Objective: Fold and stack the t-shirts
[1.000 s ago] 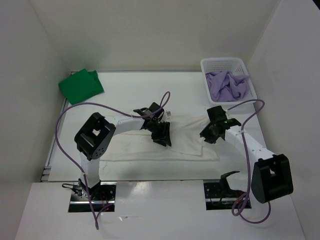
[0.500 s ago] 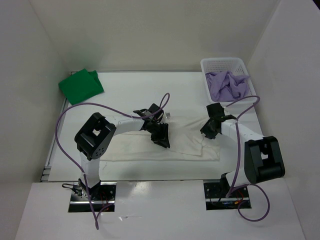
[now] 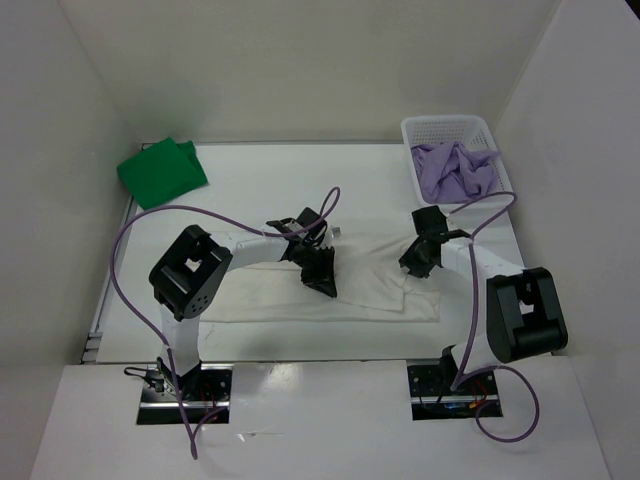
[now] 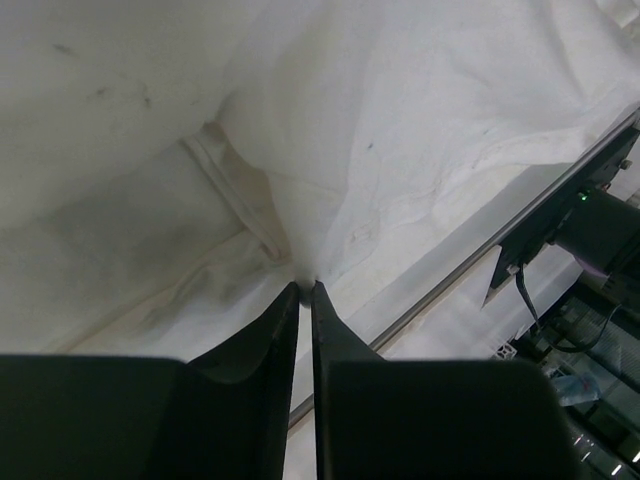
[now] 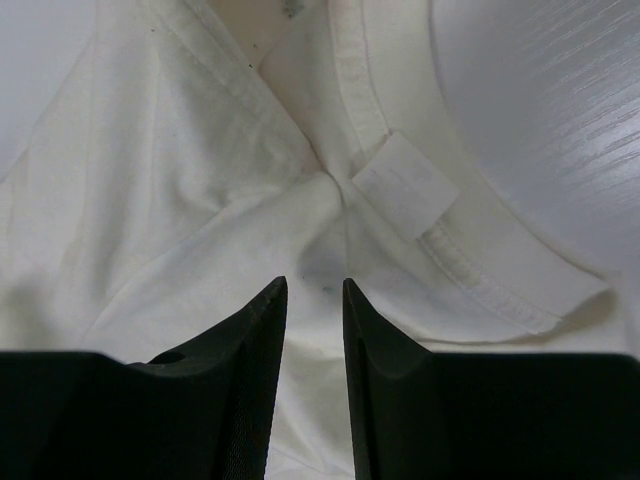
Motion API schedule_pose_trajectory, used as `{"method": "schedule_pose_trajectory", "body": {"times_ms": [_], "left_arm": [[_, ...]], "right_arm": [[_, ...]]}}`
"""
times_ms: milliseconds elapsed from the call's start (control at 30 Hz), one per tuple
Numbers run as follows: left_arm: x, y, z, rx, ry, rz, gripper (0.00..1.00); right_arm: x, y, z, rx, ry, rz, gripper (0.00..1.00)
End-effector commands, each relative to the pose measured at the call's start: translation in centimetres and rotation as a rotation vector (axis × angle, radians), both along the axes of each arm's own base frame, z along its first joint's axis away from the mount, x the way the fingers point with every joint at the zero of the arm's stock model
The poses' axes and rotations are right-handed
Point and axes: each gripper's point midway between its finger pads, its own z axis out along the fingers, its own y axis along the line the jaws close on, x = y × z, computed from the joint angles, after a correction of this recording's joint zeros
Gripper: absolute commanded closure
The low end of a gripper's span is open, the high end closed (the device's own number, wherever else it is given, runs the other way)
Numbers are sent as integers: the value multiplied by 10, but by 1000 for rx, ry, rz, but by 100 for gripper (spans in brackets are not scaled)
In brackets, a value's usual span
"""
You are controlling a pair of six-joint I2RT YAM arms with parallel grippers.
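The cream-white t-shirt (image 3: 365,288) lies spread near the tabletop's (image 3: 270,190) near edge. The left gripper (image 4: 305,287), wider a second ago, has closed almost completely and pinches a ridge of that shirt at its tips. The right gripper (image 5: 314,283) stands partly apart over the collar with no cloth clamped, hardly changed, while its arm's big joint has swung in towards the shirt. The green t-shirt (image 3: 160,172) sits unmoved at the far left corner. The lavender t-shirt (image 3: 455,172) fills the basket (image 3: 445,122) at the far right corner.
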Motion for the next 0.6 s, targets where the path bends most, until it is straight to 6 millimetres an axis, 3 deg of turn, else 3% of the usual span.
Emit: {"method": "schedule_pose_trajectory", "body": {"times_ms": [0,367,567], "left_arm": [[-6,2,-3,-19,23,-32,87],[-16,14,-6,-22,60,-32,93],[-18,19,-9,-19,69,-40,93]], "right_arm": [[1,-6,7,-20,-34,-16,65],[-16,-6,-2,-13,30,-6,67],[-9,3,-3,24,10,18,86]]}}
